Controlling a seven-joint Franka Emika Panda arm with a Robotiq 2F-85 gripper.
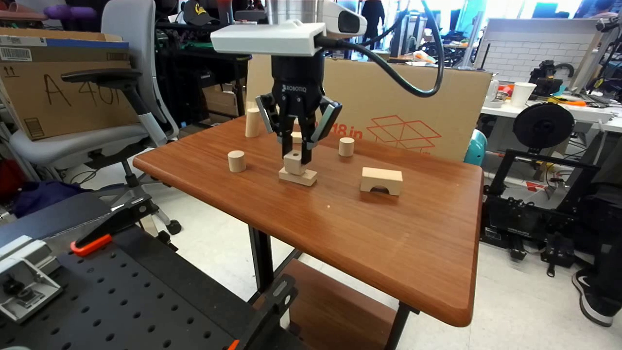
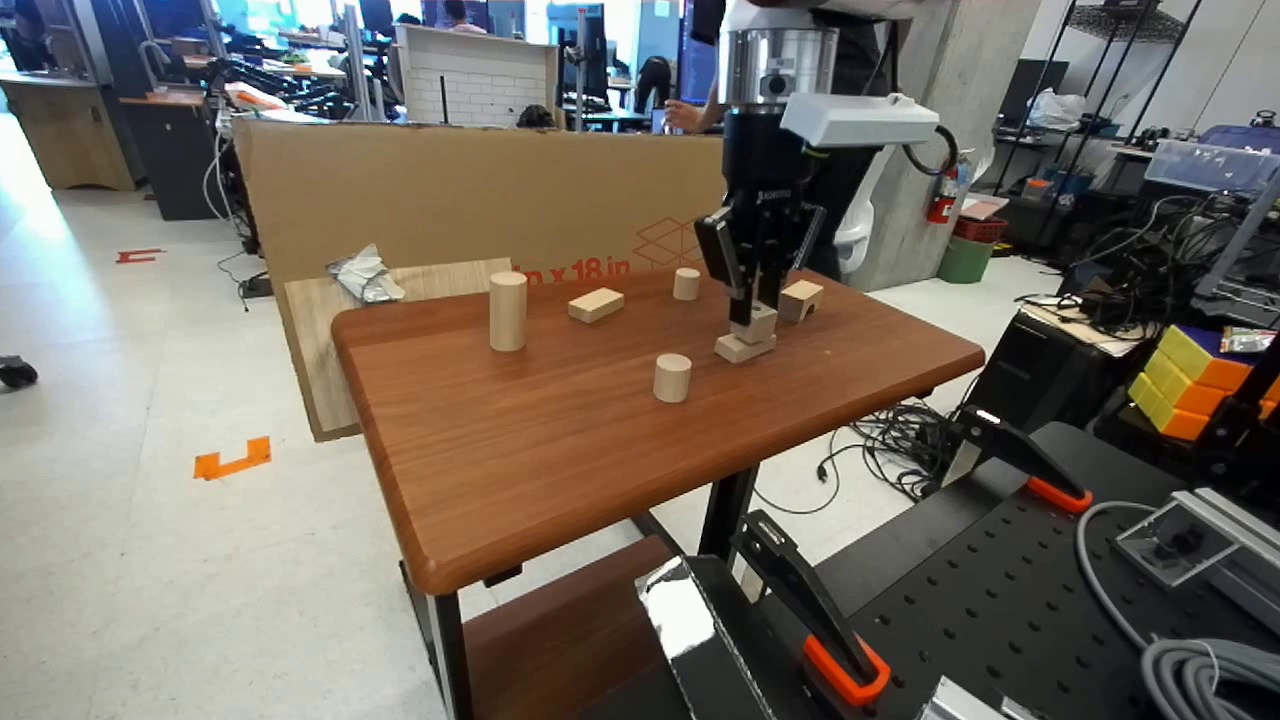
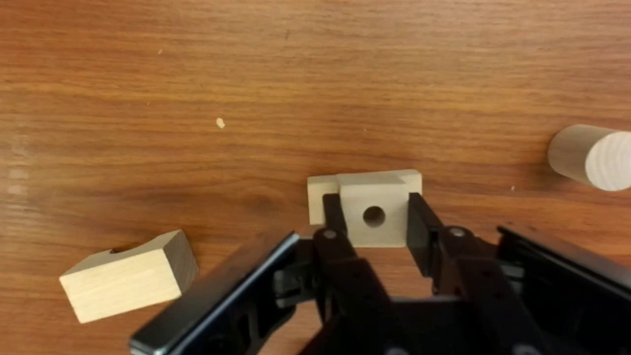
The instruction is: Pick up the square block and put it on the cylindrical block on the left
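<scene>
Fingers (image 3: 423,230) of mine grip the cube (image 1: 293,164) from both sides, just over the plank (image 1: 298,178); whether it rests there or hangs clear, I can't tell. I judge the grasp made and the carry to come: lift straight up, go over to the cylinder (image 1: 236,161) left of it in an exterior view, and set it down centred.

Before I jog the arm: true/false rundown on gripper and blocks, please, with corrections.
1. The gripper has the square block between its fingers. True.
2. The square block sits on a cylindrical block. False: it is over a flat plank; contact unclear.
3. The square block's top has a hole. True.
4. Only one short cylindrical block is in view. False: two short cylindrical blocks stand on the table.
5. The arched block is apart from the flat plank. True.
</scene>
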